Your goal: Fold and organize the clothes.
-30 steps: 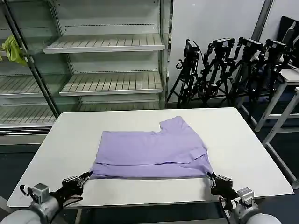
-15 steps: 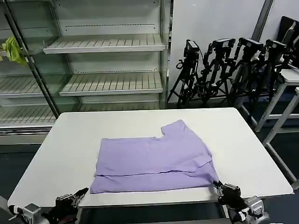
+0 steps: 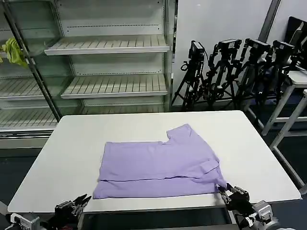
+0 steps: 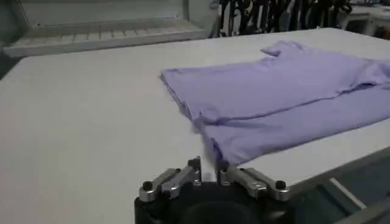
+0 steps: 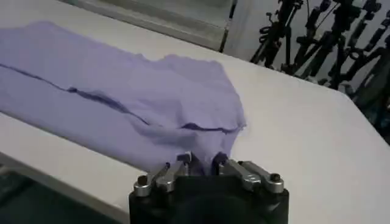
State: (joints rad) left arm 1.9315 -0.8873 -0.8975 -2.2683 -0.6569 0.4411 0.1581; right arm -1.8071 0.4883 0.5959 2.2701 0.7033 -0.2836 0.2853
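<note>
T-shirt (image 3: 160, 167), lavender, lies folded and flat at the centre of your head view, on the white tabletop (image 3: 72, 143), one sleeve raised toward the upper right. Your right claw (image 3: 229, 193), lower right, pinches the shirt's near right corner. Your left claw (image 3: 79, 202), lower left, sits just off the near left corner, fingers slightly spread, holding nothing.

White table (image 3: 72, 143), shelves (image 3: 108, 45), perhaps 5 tripods (image 3: 230, 72).
</note>
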